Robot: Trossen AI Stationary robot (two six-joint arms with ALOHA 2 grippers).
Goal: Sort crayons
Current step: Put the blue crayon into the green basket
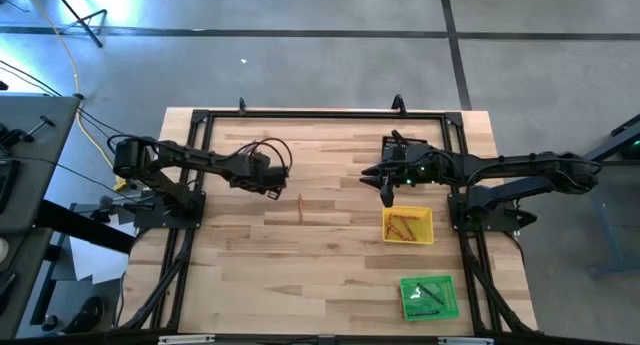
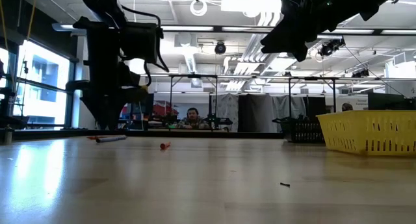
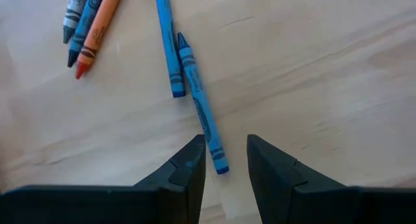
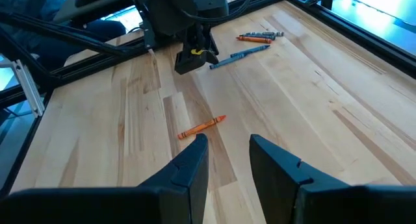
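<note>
the left tool [image 3: 225, 160] is hovering low over the bench [image 1: 330, 275] with its fingers parted and gripping nothing, just beside two blue crayons [image 3: 195, 87]; an orange crayon [image 3: 96, 29] and darker ones are lying close by. the right tool [image 4: 229, 162] is hanging with its fingers apart and nothing between them, well to the right of a lone orange crayon [image 4: 202, 126] mid-bench. more crayons are sitting in the yellow tray [image 1: 427, 217] and the green tray [image 1: 452, 303].

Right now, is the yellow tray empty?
No. The square yellow plastic tray holds a few orange-red crayons, seen from above.
</note>
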